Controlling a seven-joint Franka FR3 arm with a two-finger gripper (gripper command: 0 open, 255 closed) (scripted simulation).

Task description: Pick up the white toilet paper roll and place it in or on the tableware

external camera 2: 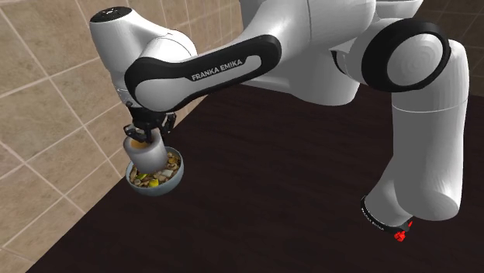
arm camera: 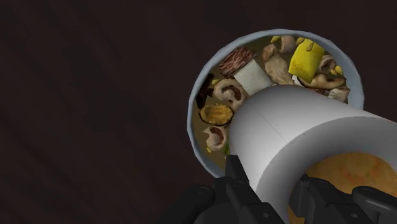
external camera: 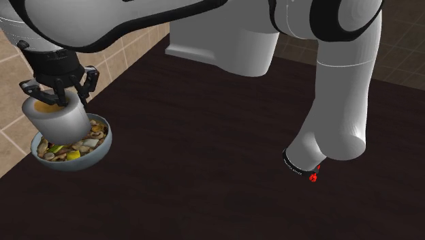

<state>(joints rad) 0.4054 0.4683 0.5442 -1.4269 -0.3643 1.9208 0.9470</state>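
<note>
Just one hand clasps one roll over one bowl.

The black claw gripped the top end of the white toilet paper roll, which stood tilted in a grey bowl (full of mixed food pieces) near the edge of the dark desk, beside beige tiles.

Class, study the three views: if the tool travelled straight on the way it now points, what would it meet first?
The tool points down into the bowl. The toilet paper roll it clasps would press into the food there first; the two may be touching now, as depth is unclear.
</note>
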